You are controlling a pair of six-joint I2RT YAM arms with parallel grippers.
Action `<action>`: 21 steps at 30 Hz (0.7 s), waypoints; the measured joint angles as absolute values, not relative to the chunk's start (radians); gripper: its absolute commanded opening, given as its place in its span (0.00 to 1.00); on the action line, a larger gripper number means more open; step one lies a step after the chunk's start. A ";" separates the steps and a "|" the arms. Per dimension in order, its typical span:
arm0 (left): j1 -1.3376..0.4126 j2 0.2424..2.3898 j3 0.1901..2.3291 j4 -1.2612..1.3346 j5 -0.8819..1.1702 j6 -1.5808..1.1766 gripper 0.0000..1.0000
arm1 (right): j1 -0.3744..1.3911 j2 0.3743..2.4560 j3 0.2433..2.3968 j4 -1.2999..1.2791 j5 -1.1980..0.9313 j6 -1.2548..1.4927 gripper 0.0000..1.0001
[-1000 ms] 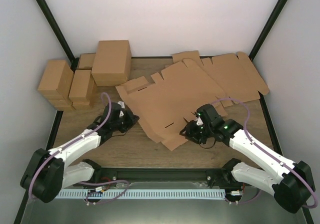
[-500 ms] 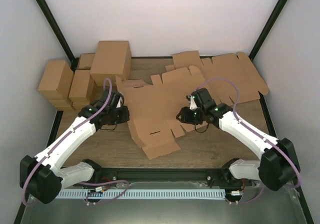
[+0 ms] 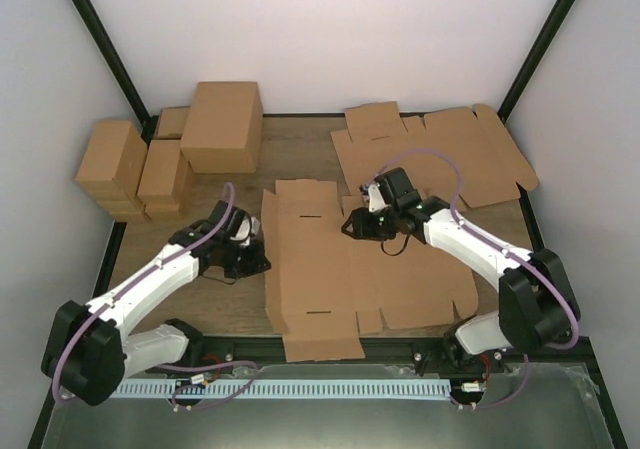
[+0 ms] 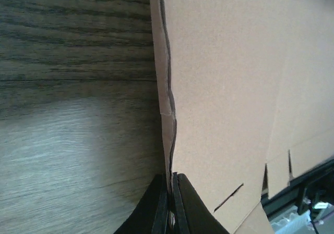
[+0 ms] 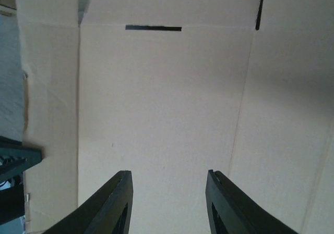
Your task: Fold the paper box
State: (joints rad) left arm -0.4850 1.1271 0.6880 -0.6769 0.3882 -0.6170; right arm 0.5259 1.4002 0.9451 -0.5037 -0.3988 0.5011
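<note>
- The paper box (image 3: pixel 350 269) is seen lying as an unfolded die-cut sheet in the middle of the wooden surface (image 3: pixel 235 304), with its creases, slots and flaps showing.
- Its nearest flap is seen reaching the near edge of the surface, by the black frame.
- The left claw (image 3: pixel 258 257) is placed at the sheet's left edge. In the left wrist view its fingers (image 4: pixel 159 208) are pressed together on that thin cardboard edge, so the paper box (image 4: pixel 224 77) is pinched there.
- Beside the pinched edge, the bare wood grain of the surface (image 4: pixel 78 88) is shown.
- The right claw (image 3: pixel 350 227) is held over the far middle part of the sheet. In the right wrist view its fingers (image 5: pixel 117 202) are spread apart, and nothing is gripped between them.
- Below those spread fingers, a flat panel of the paper box (image 5: pixel 162 103) with a dark slot is shown.
- More flat cardboard sheets (image 3: pixel 440 149) are laid at the far right.
- Folded brown cartons (image 3: pixel 222 124) are stacked at the far left.
</note>
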 measured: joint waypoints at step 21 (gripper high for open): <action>-0.492 1.448 1.132 -1.034 -0.053 -0.390 0.04 | 0.526 1.481 0.740 -0.330 -0.458 0.506 0.42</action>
